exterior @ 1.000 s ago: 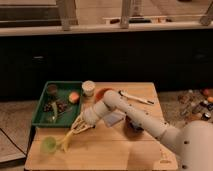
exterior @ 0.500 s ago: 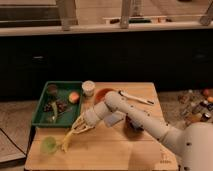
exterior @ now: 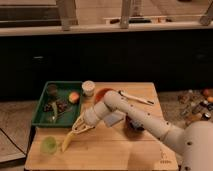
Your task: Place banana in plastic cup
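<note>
A yellow banana (exterior: 71, 136) hangs tilted in my gripper (exterior: 81, 125), its lower tip pointing down-left toward the wooden table (exterior: 110, 155). A green plastic cup (exterior: 49, 145) stands near the table's front left corner, just left of the banana's tip. My gripper is above and to the right of the cup, shut on the banana's upper end. My white arm (exterior: 135, 115) reaches in from the lower right.
A green tray (exterior: 40, 107) with an orange fruit (exterior: 74, 97) and dark items sits at the left. A white cup (exterior: 88, 88) and an orange bowl (exterior: 102, 93) stand behind my arm. A pen-like tool (exterior: 136, 97) lies at the right. Bottles (exterior: 197, 105) crowd the far right.
The banana and my gripper have barely moved. The rest has not moved.
</note>
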You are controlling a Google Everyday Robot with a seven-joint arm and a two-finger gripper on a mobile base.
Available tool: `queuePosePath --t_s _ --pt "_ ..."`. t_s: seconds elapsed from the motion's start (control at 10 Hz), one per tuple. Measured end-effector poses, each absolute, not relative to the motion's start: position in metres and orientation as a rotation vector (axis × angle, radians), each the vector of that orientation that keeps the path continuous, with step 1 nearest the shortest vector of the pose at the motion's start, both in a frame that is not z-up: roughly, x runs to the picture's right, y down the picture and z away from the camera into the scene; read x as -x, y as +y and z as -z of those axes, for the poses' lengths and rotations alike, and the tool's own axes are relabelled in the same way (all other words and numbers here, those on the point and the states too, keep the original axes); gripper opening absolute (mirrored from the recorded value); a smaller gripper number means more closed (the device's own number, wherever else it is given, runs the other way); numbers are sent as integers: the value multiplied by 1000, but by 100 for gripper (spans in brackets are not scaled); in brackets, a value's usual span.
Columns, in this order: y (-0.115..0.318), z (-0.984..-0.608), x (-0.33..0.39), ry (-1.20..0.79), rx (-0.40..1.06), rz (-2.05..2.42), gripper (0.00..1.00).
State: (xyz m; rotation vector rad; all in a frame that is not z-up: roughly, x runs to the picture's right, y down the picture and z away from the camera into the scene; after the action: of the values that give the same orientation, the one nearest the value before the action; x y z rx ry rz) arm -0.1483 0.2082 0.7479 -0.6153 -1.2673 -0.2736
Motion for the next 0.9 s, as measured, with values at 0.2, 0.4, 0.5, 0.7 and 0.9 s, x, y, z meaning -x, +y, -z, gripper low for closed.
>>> queuePosePath --t_s 0.2,0.4,0.5,0.7,0.9 --pt "207 -749 145 -1245 616 269 0" --pt "203 -748 144 -1223 623 278 0" --pt "200 -745 144 -1209 635 293 0" --pt "193 -741 144 -1193 667 319 0" --pt "183 -732 151 -1179 715 371 0"
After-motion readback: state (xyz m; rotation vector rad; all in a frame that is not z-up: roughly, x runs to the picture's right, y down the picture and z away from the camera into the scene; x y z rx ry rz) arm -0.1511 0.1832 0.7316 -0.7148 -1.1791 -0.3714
